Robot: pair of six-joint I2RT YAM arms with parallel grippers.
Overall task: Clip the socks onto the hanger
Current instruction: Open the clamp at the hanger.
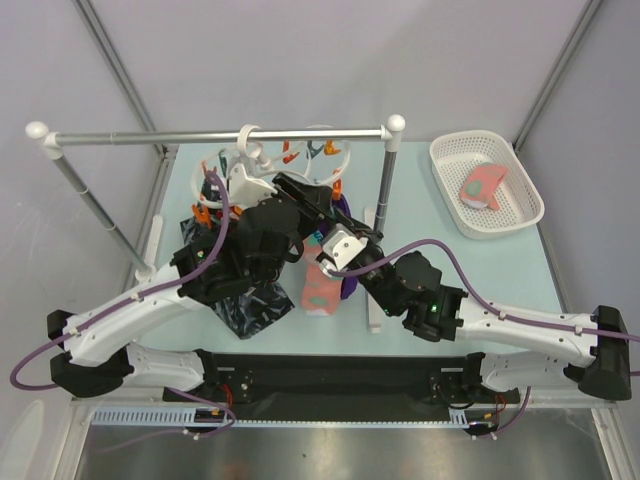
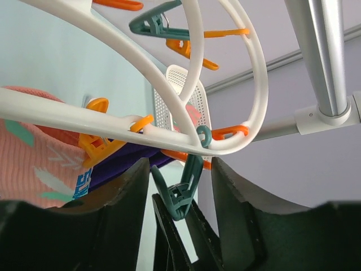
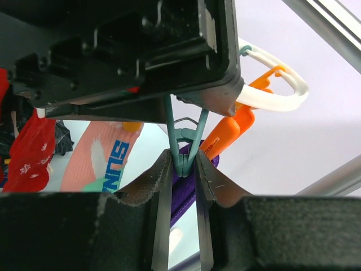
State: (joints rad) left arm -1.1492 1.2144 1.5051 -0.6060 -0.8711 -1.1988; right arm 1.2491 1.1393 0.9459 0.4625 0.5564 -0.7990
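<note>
Teal hanger clip (image 3: 185, 152) between right jaws

The only lettering stands on the salmon-pink sock (image 3: 93, 161) hanging left of the teal clothespin (image 3: 185, 148). In the right wrist view, bold blue block characters run along the sock's length, tilted almost on end. They look like "SUN", though the first could as well be a 5 and the last an M. In the left wrist view the same sock (image 2: 34, 169), again left of the teal clothespin (image 2: 180, 195), shows only a sliver of that blue print at its edge, too little to read. From above the print is too small to make out.
</note>
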